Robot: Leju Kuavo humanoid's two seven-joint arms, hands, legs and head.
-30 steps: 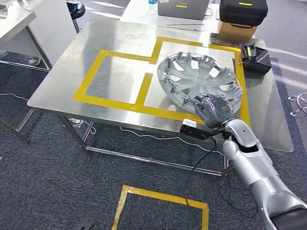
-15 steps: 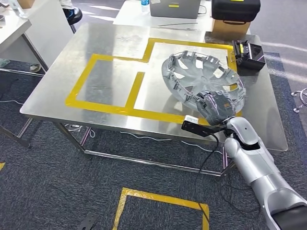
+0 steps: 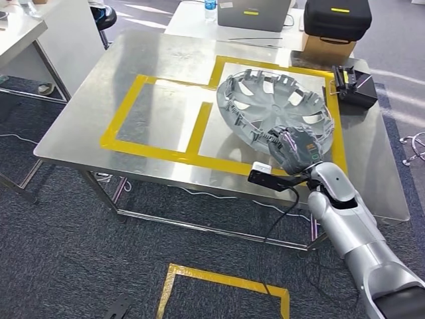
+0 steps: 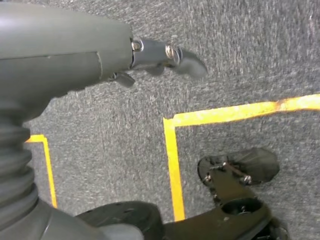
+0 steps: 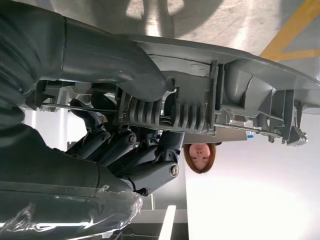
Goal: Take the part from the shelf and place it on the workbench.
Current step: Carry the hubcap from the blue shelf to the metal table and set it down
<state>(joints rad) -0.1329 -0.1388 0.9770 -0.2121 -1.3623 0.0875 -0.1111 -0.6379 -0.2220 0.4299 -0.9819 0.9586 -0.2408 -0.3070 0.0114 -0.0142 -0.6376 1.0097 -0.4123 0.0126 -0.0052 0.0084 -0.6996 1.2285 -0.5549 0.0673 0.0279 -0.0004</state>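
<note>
The part is a grey plastic hubcap [image 3: 273, 106], inner side up, tilted over the right yellow-taped square [image 3: 337, 133] of the steel workbench [image 3: 165, 60]. My right hand [image 3: 295, 149] grips its near rim, which stands a little above the tabletop; I cannot tell whether the far rim touches. In the right wrist view my fingers [image 5: 124, 145] curl under the ribbed rim of the hubcap [image 5: 234, 80], thumb on top. My left hand [image 4: 166, 52] hangs over the grey carpet, fingers straight and holding nothing.
A black device [image 3: 356, 84] sits on the bench's far right corner. Behind it are a black case [image 3: 337, 16] on a cardboard box and a laptop [image 3: 253, 12]. Another table [image 3: 20, 30] stands at left. A person [image 5: 199, 155] stands beyond the hubcap.
The whole picture has swayed left and back, so the camera moved. My right hand still holds the hubcap over the same taped square.
</note>
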